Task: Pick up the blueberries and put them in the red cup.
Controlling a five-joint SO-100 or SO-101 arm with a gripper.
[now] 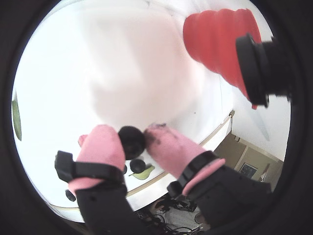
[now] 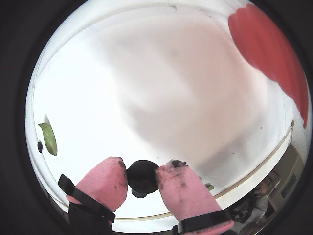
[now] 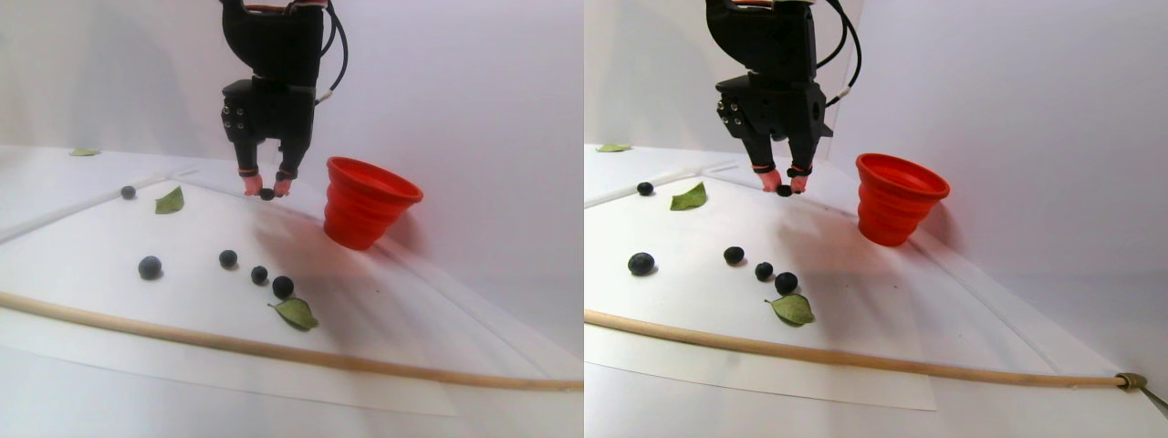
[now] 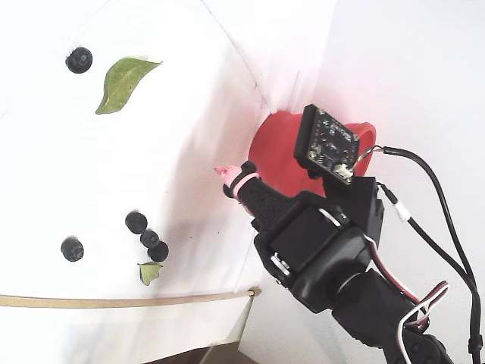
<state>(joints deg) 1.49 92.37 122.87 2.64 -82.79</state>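
Note:
My gripper [image 1: 132,133] is shut on one dark blueberry [image 1: 132,142], pinched between its two pink fingertips and lifted above the white sheet. Both wrist views show that berry [image 2: 142,176] in the same grip. In the stereo pair view the gripper [image 3: 266,192] hangs just left of the red cup [image 3: 370,205], about level with its rim. The ridged red cup [image 1: 217,41] stands upright at the upper right of both wrist views. Several more blueberries lie on the sheet: a close row of three [image 3: 259,274], one further left [image 3: 150,266] and one at the back [image 3: 128,192].
Green leaves lie by the back berry [image 3: 169,201] and beside the row of three [image 3: 297,313]. A thin wooden stick [image 3: 274,351] runs along the sheet's front edge. White walls stand close behind the cup. A black camera module [image 1: 254,68] juts in front of the cup.

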